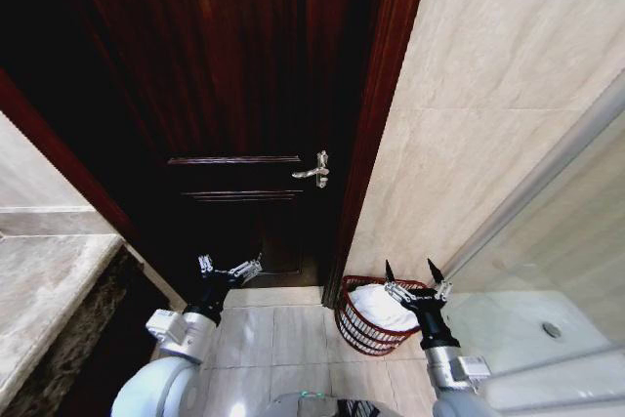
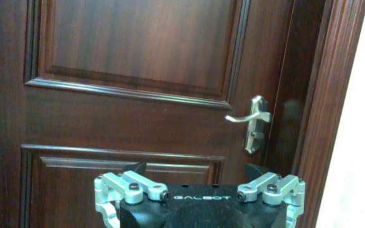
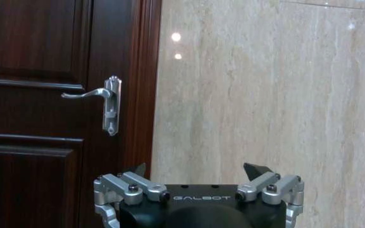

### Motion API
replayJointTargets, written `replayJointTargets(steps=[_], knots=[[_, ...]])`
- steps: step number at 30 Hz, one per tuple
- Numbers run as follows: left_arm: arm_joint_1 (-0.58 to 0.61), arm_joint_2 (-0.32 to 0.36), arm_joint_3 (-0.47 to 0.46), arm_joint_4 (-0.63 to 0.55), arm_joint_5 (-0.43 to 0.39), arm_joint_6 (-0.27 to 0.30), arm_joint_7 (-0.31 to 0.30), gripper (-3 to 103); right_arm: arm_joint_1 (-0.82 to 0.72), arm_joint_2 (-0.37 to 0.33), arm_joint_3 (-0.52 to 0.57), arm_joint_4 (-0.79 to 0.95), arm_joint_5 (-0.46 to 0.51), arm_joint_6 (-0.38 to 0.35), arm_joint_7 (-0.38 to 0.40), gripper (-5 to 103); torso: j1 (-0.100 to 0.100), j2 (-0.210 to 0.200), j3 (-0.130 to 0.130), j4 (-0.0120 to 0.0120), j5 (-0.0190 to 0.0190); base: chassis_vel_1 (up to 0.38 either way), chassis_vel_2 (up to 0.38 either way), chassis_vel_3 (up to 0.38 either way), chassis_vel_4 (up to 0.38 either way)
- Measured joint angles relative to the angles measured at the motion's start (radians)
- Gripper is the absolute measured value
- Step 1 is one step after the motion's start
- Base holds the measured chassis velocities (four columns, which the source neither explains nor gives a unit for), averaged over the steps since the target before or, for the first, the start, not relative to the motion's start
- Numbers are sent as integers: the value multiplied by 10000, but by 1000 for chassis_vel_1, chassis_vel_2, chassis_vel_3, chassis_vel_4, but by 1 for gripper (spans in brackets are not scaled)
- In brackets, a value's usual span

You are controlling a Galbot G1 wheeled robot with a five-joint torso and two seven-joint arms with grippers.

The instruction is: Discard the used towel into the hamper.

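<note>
Showing a reddish-brown wire hamper beside the door, white towel inside, right gripper above it, spread wide, empty, left gripper before the door, spread, empty.

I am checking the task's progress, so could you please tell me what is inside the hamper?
A white towel fills the dark reddish-brown openwork hamper; anything beneath it is covered.

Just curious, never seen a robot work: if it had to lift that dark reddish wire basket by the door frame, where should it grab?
Probably the thicker rim of the dark reddish-brown wire basket, from above: its open top faces up, the white towel fills the middle, and the wall is close behind.
</note>
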Motion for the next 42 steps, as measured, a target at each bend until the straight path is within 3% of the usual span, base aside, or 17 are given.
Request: replayJointTargets(steps=[7, 31, 42], knots=[[0, 0, 0, 0, 0, 0, 0, 100, 4, -3, 3, -13, 5, -4, 0, 100, 97, 218, 118, 0, 0, 0, 0, 0, 0], [0, 0, 0, 0, 0, 0, 0, 100, 11, -5, 3, -31, 8, -12, -1, 100, 746, 1640, 890, 0, 0, 0, 0, 0, 0], [0, 0, 0, 0, 0, 0, 0, 100, 12, -5, 3, -32, 8, -12, -1, 100, 774, 1700, 925, 0, 0, 0, 0, 0, 0]])
